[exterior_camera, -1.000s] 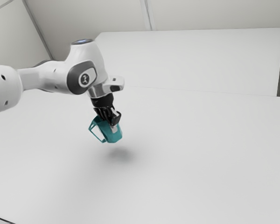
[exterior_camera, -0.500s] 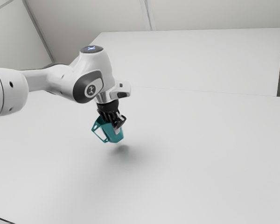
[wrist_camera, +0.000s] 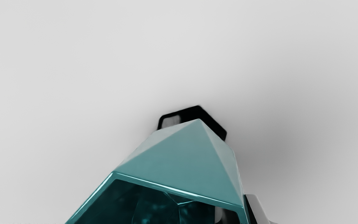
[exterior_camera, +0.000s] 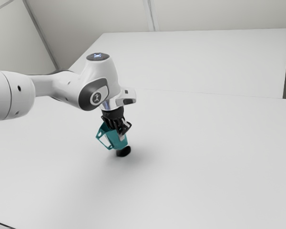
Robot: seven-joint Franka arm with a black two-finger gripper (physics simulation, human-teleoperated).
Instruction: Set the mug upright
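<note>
In the exterior view my gripper (exterior_camera: 120,134) points down over the table, shut on the wall of the teal mug (exterior_camera: 117,140). The mug leans a little, mouth up toward the hand, its handle on the exterior view's left. Its base is close above or at the tabletop; I cannot tell whether they touch. From the wrist, the gripper (wrist_camera: 235,214) has one finger inside the mug (wrist_camera: 185,161) and the other outside against the same wall. The mug's open rim faces the camera, while its underside is hidden.
A black patch (exterior_camera: 124,151) lies on the white table (exterior_camera: 200,157) directly below the mug; whether it is shadow or reflection is unclear. Broad pale tabletop surrounds it. A white panel (exterior_camera: 195,62) stands beyond the table.
My arm has shifted toward the exterior view's right and lowered, carrying the mug slightly right and down. The hand has tilted with it, and the soft shadow has given way to a compact black patch.
</note>
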